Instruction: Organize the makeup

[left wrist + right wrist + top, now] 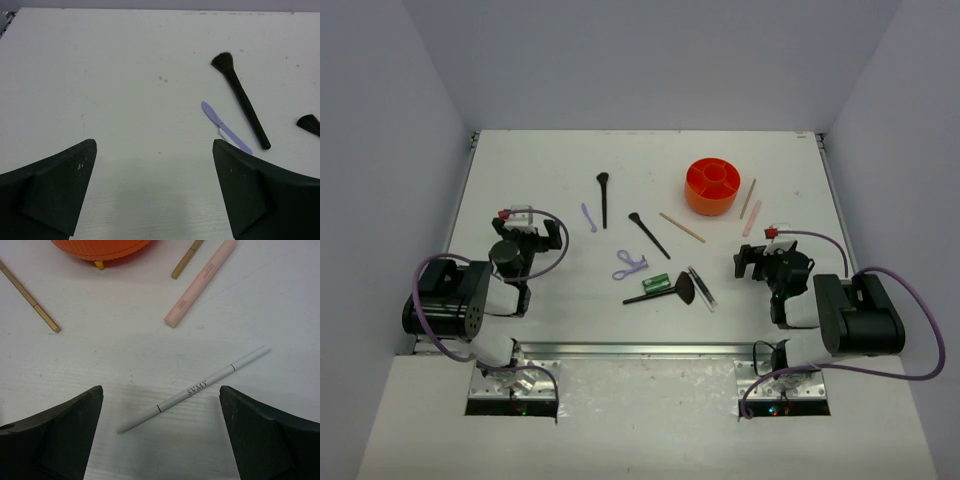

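The makeup lies spread over the white table. A black brush [603,197], a lilac stick [588,217], a second black brush [648,234] and a tan stick [681,227] lie mid-table. A lilac tool [629,264], a green tube [656,283] and a fan-headed brush [668,291] lie nearer. A tan stick [748,198] and a pink stick [752,218] lie right of the orange cup [712,186]. My left gripper [532,228] is open and empty, with the lilac stick [225,127] just ahead of its right finger. My right gripper [760,258] is open over a white pencil [195,389].
A slim black-and-white item [701,287] lies beside the fan brush. The right wrist view shows the cup's base [100,247], the pink stick [200,284] and two tan sticks [30,300] [186,259] ahead. White walls enclose the table on three sides.
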Tool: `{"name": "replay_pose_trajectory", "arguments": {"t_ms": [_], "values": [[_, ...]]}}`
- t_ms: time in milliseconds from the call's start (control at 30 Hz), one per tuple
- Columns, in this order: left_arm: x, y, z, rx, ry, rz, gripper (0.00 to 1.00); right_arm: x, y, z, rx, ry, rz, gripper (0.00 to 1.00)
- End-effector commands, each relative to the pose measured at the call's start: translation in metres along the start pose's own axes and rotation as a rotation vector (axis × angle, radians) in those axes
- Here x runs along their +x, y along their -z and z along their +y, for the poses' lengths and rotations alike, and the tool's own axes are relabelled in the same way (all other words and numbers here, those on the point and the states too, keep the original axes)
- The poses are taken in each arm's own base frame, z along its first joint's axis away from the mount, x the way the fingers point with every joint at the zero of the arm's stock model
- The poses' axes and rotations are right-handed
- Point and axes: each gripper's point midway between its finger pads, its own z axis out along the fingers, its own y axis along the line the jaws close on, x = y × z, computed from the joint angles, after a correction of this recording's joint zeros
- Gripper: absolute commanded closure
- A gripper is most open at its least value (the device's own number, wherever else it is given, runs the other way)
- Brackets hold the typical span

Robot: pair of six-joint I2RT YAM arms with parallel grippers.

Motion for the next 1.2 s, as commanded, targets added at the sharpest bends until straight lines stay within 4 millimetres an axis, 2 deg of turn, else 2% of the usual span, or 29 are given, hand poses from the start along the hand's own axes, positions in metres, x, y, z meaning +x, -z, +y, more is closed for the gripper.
{"name": "replay_pose_trajectory", "arguments": {"t_ms": [0,167,300,333,367,433,500,533,567,600,633,667,700,767,867,1033,1100,1167], "values": [[-0.018,-0.003,0.0,0.001,-0.011,-0.068,0.0,-0.018,-0.003,-0.001,0.004,0.019,-0.059,0.01],[-0.018,-0.002,-0.005,0.032,-0.027,-0.067,0.0,-0.023,-0.004,-0.017,0.104,-0.031,-0.053,0.01],[-0.029,-0.004,-0.034,0.21,-0.085,-0.047,0.0,-0.035,-0.001,-0.036,0.226,-0.091,-0.043,0.01],[-0.038,-0.017,-0.042,0.267,-0.106,0.024,0.0,-0.048,0.001,-0.041,0.26,-0.11,-0.044,0.01],[-0.079,-0.036,-0.056,0.337,-0.089,-0.011,0.0,-0.057,0.003,-0.048,0.312,-0.154,-0.055,0.01],[-0.085,-0.044,-0.074,0.453,-0.07,0.139,0.0,-0.079,0.007,-0.054,0.358,-0.213,-0.045,0.01],[-0.108,-0.04,-0.103,0.669,-0.113,0.164,0.11,-0.098,0.011,-0.05,0.333,-0.223,-0.049,0.01],[-0.096,-0.032,-0.11,0.728,-0.148,0.231,0.15,-0.105,0.011,-0.047,0.313,-0.214,-0.03,0.01],[-0.097,-0.027,-0.128,0.826,-0.188,0.279,0.26,-0.115,0.012,-0.041,0.266,-0.188,-0.007,0.01],[-0.091,-0.028,-0.133,0.839,-0.224,0.332,0.35,-0.119,0.012,-0.038,0.242,-0.165,0.013,0.02],[-0.075,-0.023,-0.138,0.868,-0.292,0.388,0.41,-0.123,0.012,-0.033,0.211,-0.151,0.037,0.06],[-0.073,-0.024,-0.145,0.906,-0.425,0.408,0.46,-0.127,0.012,-0.027,0.174,-0.137,0.066,0.11],[-0.045,-0.007,-0.153,0.946,-0.5,0.54,0.51,-0.133,0.013,-0.026,0.165,-0.13,0.108,0.17],[-0.03,0.005,-0.16,1.011,-0.657,0.602,0.52,-0.137,0.019,-0.021,0.146,-0.13,0.17,0.26],[-0.01,0.009,-0.169,1.054,-0.786,0.644,0.52,-0.139,0.021,-0.007,0.058,-0.11,0.238,0.3],[0.009,0.007,-0.191,1.124,-0.812,0.719,0.5,-0.139,0.027,0.017,-0.068,-0.129,0.29,0.3],[0.01,0.008,-0.208,1.167,-0.804,0.709,0.49,-0.138,0.029,0.021,-0.091,-0.14,0.287,0.3],[0.005,0.013,-0.234,1.241,-0.744,0.673,0.46,-0.137,0.031,0.027,-0.112,-0.164,0.288,0.29]]}}
